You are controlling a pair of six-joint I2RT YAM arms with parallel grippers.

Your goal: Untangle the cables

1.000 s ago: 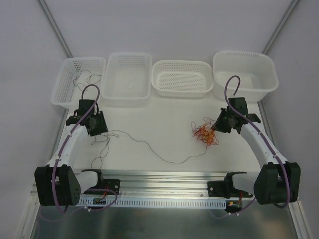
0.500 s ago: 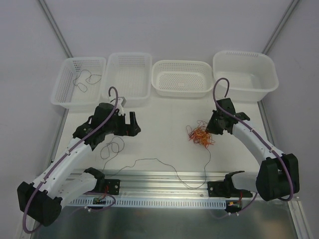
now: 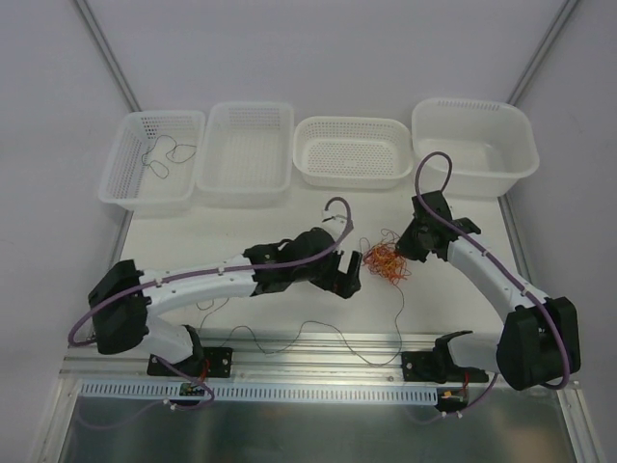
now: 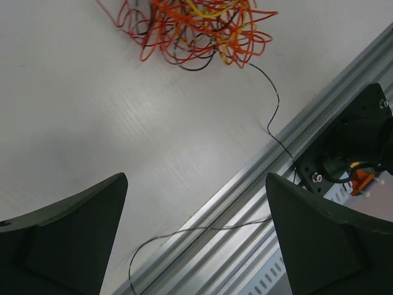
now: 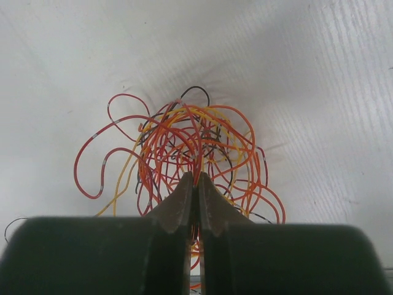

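My left gripper [image 3: 349, 281] stands wide apart, empty, the cables [image 3: 384, 260] tangled at its two o'clock. My right gripper [image 3: 411, 247] is pinched together on strands at the tangle's own two o'clock edge.

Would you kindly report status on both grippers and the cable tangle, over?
Left gripper open, empty, just short of the cable tangle. Right gripper shut on that tangle. One dark wire trails over the aluminium rail; nothing blocking.
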